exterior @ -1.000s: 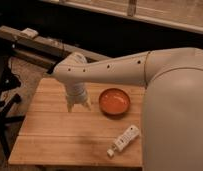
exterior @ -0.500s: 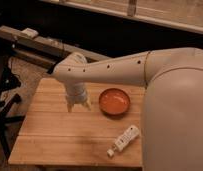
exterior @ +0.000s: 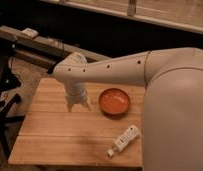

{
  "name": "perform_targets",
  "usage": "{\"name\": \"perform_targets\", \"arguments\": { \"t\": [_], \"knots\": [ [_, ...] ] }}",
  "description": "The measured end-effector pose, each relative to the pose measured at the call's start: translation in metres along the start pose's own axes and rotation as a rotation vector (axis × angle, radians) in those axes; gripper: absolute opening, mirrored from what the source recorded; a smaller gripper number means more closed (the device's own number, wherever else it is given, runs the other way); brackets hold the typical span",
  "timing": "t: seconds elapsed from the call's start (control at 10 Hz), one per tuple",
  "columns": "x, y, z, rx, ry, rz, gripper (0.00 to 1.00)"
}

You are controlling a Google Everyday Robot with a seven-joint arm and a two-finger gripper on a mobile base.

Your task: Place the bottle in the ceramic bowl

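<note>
Nothing has moved since the earlier frame: the claw (exterior: 78, 105) hangs over the far left of the wooden table (exterior: 60, 135), fingers spread and empty, just left of the bowl (exterior: 115, 101). Nearer, the bottle (exterior: 124, 140) lies flat, well apart. The arm (exterior: 170, 100) hides the table's right side; the room behind is dark.
</note>
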Motion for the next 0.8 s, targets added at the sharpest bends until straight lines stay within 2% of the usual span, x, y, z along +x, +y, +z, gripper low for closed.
{"name": "perform_targets", "arguments": {
  "t": [0.2, 0.4, 0.5, 0.6, 0.7, 0.8],
  "knots": [
    [-0.001, -0.002, -0.001, 0.006, 0.013, -0.024, 0.65],
    [0.004, -0.013, -0.003, 0.048, 0.041, -0.182, 0.65],
    [0.008, -0.020, -0.003, 0.074, 0.062, -0.316, 0.65],
    [0.013, -0.023, -0.004, 0.088, 0.074, -0.412, 0.65],
    [0.018, -0.027, -0.006, 0.099, 0.078, -0.486, 0.65],
    [0.021, -0.030, -0.009, 0.103, 0.070, -0.529, 0.65]
  ]
}}
